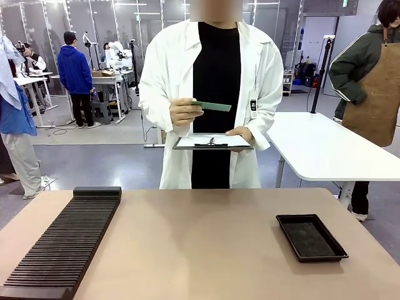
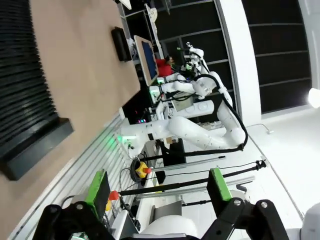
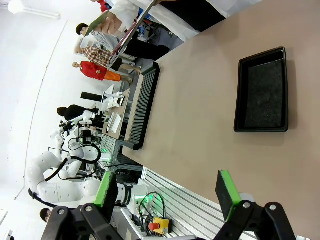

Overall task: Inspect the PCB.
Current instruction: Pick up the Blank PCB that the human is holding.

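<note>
Black right gripper, green pads

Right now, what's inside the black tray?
Nothing lies inside the black tray. You can see only its dark, speckled floor, from the front and from the right wrist view. The tray hides the patch of table underneath it.

There is one thin green circuit board, the PCB, one flat clipboard, and one person in a white coat. There is one big tan table, one shallow black tray and one long black rack with thin slots. There are two black grippers with green pads: the left gripper and the right gripper.
</note>
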Controlling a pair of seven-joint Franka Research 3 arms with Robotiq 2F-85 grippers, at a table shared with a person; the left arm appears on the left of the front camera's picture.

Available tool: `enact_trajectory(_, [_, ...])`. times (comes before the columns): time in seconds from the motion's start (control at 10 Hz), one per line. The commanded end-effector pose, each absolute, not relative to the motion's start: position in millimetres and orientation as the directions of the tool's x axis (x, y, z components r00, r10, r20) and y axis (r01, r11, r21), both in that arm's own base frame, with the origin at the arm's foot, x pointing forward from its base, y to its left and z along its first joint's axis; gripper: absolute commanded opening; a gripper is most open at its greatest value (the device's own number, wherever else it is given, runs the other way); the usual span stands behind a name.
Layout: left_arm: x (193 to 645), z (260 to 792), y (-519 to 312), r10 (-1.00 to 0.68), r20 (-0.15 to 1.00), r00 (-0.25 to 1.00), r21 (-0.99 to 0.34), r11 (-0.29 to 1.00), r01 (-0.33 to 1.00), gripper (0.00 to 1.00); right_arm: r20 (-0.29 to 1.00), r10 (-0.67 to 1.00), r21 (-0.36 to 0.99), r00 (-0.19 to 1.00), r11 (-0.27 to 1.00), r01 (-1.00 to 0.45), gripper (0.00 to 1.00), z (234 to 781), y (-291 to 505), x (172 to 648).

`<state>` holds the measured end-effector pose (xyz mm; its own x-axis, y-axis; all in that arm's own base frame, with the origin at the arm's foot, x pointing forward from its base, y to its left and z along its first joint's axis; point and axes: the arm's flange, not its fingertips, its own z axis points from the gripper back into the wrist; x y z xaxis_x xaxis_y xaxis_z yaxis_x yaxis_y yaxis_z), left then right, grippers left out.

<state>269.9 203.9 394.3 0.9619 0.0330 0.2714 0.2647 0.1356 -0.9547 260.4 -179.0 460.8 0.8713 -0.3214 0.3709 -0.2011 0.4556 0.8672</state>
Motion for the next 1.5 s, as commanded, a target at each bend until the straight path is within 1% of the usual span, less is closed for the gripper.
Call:
enact_trajectory(0.0, [286.3,387.0,230.7,0.059,0.322,0.945,-0.941,0.129,0.313,1.00,0.383,-0.323,0.867,0.865,0.450,-0.216,1.00,462.2,-179.8,259.7])
enact_trajectory(0.1, [288.5,382.1,235.9,0.096,0.341,0.935,-0.936,0.129,0.328,1.00,0.383,-0.323,0.867,0.865,0.450,-0.216,1.00,462.2,-179.8,259.7])
enact_trajectory(0.2, [291.8,378.2,231.8,0.119,0.355,0.927,-0.934,0.084,0.347,1.00,0.383,-0.323,0.867,0.865,0.450,-0.216,1.00,462.2,-179.8,259.7])
enact_trajectory(0.3, [280.6,385.9,229.3,0.071,0.304,0.950,-0.945,0.151,0.291,1.00,0.383,-0.323,0.867,0.865,0.450,-0.216,1.00,462.2,-179.8,259.7])
enact_trajectory(1.4, [280.6,385.9,229.3,0.071,0.304,0.950,-0.945,0.151,0.291,1.00,0.383,-0.323,0.867,0.865,0.450,-0.216,1.00,462.2,-179.8,259.7])
